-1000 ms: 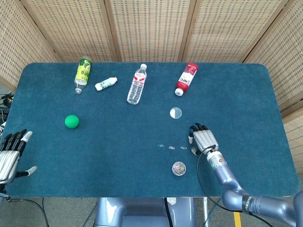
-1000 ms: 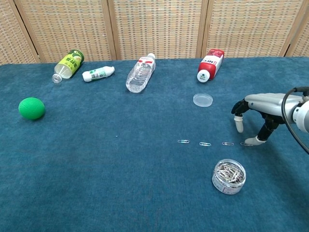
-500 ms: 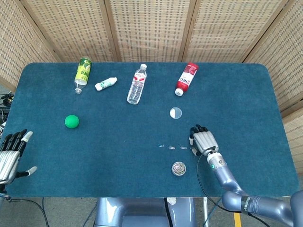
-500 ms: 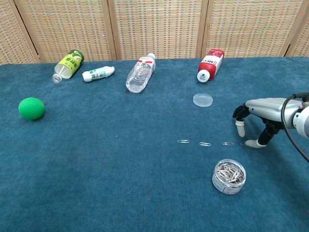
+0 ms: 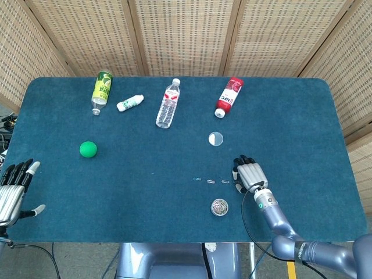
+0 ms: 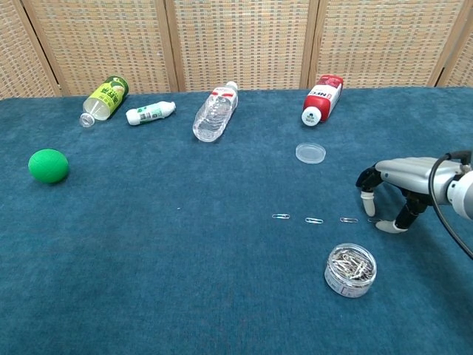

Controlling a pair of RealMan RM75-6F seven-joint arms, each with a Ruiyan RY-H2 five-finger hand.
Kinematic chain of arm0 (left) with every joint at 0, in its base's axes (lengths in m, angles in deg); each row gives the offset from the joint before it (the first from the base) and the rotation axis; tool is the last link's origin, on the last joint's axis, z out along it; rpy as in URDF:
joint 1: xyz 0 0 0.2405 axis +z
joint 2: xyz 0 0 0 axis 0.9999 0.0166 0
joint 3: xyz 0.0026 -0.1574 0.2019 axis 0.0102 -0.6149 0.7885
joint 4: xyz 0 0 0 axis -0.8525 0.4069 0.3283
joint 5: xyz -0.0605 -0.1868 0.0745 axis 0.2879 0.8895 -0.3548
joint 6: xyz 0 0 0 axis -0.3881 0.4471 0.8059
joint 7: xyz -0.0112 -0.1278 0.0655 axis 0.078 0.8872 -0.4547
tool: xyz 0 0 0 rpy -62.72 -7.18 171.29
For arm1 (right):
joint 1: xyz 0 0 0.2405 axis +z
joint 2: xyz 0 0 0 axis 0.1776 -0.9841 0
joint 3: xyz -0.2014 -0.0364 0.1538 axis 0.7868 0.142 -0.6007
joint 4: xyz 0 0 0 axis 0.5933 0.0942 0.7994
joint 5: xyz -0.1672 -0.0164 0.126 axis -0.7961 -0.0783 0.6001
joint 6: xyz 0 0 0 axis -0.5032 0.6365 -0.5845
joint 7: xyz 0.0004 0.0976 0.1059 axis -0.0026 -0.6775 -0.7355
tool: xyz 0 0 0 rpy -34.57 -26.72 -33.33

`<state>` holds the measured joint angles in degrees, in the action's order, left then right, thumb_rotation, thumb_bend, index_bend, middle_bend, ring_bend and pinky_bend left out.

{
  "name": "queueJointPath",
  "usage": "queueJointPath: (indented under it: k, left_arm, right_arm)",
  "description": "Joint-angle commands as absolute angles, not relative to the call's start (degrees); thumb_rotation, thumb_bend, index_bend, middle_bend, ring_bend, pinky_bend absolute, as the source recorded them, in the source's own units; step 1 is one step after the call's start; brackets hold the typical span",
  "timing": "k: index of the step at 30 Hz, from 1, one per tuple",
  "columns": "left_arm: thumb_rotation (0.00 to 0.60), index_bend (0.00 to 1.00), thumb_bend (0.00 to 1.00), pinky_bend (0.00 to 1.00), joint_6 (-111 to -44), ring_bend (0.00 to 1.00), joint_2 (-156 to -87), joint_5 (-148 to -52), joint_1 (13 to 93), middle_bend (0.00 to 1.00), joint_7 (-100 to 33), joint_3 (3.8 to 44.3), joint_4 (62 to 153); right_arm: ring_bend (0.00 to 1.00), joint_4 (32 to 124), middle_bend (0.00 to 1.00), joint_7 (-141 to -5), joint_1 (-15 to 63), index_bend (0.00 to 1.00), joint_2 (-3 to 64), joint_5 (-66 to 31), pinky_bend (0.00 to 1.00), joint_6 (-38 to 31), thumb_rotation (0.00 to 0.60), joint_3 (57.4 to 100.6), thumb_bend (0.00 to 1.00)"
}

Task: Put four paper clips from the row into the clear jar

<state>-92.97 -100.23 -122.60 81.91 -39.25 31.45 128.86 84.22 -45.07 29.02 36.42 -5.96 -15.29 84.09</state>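
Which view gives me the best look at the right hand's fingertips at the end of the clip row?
The chest view: it shows the right hand side-on, fingertips down on the cloth at the row's right end. The head view sees mostly the back of the hand, hiding the nearest clip.

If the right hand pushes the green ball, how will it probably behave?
The green ball looks round and rests free on flat blue cloth, so it would probably roll from a light push. It seems small and likely light. Nothing stands close beside it, so it may travel some way.
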Motion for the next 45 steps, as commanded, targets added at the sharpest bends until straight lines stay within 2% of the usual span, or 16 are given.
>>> queueJointPath:
  k: [1, 19, 29, 45]
  left_arm:
    - [0.600, 0.00, 0.00, 0.00, -92.9, 0.00, -100.3, -122.5, 81.9, 0.00, -39.3, 31.4, 128.8]
    - [0.600, 0.00, 0.00, 0.00, -93.0, 0.00, -100.3, -122.4, 81.9, 0.00, -39.3, 31.4, 128.8]
    - [0.600, 0.00, 0.00, 0.00, -93.0, 0.00, -100.3, -122.6, 81.9, 0.00, -39.0, 31.5, 128.7]
    - [0.600, 0.00, 0.00, 0.00, -93.2, 0.00, -100.1, -122.9, 81.9, 0.00, -38.9, 31.6, 129.0]
  right_arm:
    - [0.00, 83.7, 0.13, -45.2, 29.0, 0.49, 36.7, -5.8, 0.12, -15.5, 0.600, 84.1, 0.33]
    - [0.00, 82.0, 0.13, -45.0, 29.0, 0.57, 37.9, -6.5, 0.12, -16.0, 0.600, 84.5, 0.43]
    - [0.00, 81.3, 0.13, -44.7, 28.8, 0.62, 38.4, -7.1, 0.12, -15.5, 0.600, 84.7, 0.44]
    - [0.00, 83.8, 0.13, -45.2, 28.2, 0.62, 36.5, -9.1, 0.12, -14.2, 0.600, 84.1, 0.44]
